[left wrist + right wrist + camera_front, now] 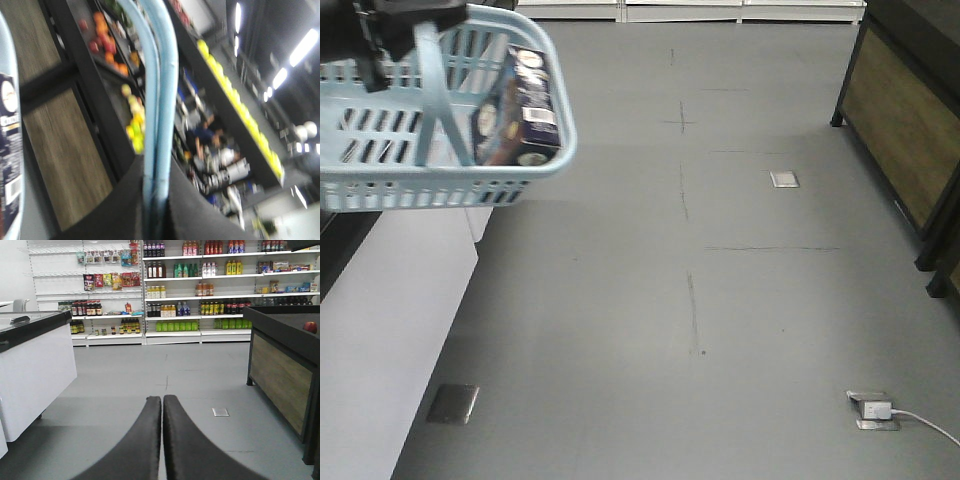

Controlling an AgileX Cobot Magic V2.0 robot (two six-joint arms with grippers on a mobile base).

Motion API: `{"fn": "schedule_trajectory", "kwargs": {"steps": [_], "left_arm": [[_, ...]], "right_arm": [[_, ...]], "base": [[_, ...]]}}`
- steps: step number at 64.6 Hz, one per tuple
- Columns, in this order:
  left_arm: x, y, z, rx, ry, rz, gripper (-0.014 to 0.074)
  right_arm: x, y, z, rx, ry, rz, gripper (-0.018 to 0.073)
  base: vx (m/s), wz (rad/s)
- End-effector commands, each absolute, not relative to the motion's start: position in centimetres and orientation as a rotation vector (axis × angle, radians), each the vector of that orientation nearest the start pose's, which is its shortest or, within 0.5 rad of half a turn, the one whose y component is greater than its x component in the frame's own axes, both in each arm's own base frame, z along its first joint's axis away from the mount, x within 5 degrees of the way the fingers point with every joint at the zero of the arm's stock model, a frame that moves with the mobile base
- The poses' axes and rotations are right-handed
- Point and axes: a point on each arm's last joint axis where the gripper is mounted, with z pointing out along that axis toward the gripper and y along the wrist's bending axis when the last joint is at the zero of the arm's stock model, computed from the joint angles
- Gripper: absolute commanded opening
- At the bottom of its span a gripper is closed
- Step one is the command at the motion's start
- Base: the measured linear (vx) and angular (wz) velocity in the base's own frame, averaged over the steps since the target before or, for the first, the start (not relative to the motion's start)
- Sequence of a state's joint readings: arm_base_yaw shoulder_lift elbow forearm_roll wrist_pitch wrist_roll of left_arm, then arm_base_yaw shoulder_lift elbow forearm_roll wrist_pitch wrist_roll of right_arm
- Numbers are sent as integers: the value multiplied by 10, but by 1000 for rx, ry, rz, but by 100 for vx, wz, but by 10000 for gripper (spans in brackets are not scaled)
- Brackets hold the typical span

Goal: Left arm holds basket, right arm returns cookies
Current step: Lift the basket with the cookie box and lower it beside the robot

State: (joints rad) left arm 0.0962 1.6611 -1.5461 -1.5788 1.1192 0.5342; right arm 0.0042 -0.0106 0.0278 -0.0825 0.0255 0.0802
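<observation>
Blue basket (pixel 440 185) hangs off the floor (pixel 720 300) at the far left of the front view. The cookies carton (pixel 520 105) sits tilted inside it, against the right wall. Left gripper (pixel 156 202) is pinched tight on the basket's strap handles (pixel 161 100). Right gripper (pixel 162 407) is squeezed together on nothing, facing the far drink shelves (pixel 200 285).

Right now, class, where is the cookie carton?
In the front-facing view, the cookies sit at the upper left, leaning inside the basket by its wall on the picture's right.
</observation>
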Motion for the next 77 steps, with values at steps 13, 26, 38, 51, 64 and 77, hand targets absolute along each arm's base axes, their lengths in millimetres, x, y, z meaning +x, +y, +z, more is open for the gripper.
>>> {"fn": "schedule_trajectory", "kwargs": {"steps": [13,26,38,51,64,77], "left_arm": [[323,-134,397,49,1838,-1700,-8],[306,-158,340,-1,1945,-1734,-8],[283,-169,288,-75,2126,-1744,-8],[265,-178,258,-92,2240,-1703,-8],[257,-189,257,-30,2256,-1707,-8],[254,-194,255,-2,2272,-1690,-8]], "right_arm": [[55,0,208,-13,1444,-7,-8],[55,0,208,-13,1444,-7,-8],[55,0,208,-13,1444,-7,-8],[55,0,208,-13,1444,-7,-8],[55,0,208,-13,1444,-7,-8],[55,0,208,-13,1444,-7,-8]], "base": [[0,0],[0,0],[0,0],[0,0],[0,0],[0,0]]}}
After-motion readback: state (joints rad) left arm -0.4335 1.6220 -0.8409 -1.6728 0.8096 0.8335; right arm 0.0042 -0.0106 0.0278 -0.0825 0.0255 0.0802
